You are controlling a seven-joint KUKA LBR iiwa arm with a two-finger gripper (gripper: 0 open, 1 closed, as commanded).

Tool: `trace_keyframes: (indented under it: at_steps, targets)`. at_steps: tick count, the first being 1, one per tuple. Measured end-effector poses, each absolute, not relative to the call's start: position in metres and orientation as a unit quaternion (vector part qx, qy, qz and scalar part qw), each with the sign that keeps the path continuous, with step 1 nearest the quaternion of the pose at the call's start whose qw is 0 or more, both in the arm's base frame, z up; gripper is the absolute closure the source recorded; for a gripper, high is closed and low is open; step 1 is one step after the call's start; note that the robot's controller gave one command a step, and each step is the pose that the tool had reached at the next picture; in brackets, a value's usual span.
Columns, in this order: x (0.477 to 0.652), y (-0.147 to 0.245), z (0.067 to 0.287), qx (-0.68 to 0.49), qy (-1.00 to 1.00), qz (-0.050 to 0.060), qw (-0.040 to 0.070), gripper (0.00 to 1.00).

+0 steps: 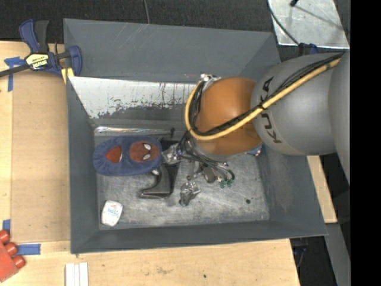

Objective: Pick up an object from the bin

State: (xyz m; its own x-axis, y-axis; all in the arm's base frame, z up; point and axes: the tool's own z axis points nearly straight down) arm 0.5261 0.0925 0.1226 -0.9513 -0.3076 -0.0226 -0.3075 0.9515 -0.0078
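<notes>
Centre of frame, grey metal bin (80, 159): tool (189, 190) low over the floor, spread or closed cannot be told; black angled plastic piece (158, 186) lies just left of it; blue fabric pouch with red faces (122, 157) sits farther upper left.

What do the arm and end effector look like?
The arm is rounded silver-grey with black KUKA lettering. An orange domed cover caps the wrist, with yellow and black cables looped over it. The end effector is bare metal with dark parts.
</notes>
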Motion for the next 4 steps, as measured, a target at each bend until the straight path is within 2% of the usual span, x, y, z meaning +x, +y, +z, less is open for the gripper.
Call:
trace_keyframes:
  at_steps: [1,2,3,4]
  targets:
    - [0.538,0.137,0.122,-0.066,0.998,-0.006,0.008,0.00]
    - [0.545,0.140,0.119,-0.087,0.996,0.000,0.014,0.00]
    - [0.545,0.140,0.118,-0.087,0.996,0.000,0.012,1.00]
    - [0.605,0.171,0.177,-0.201,0.980,-0.002,0.006,1.00]
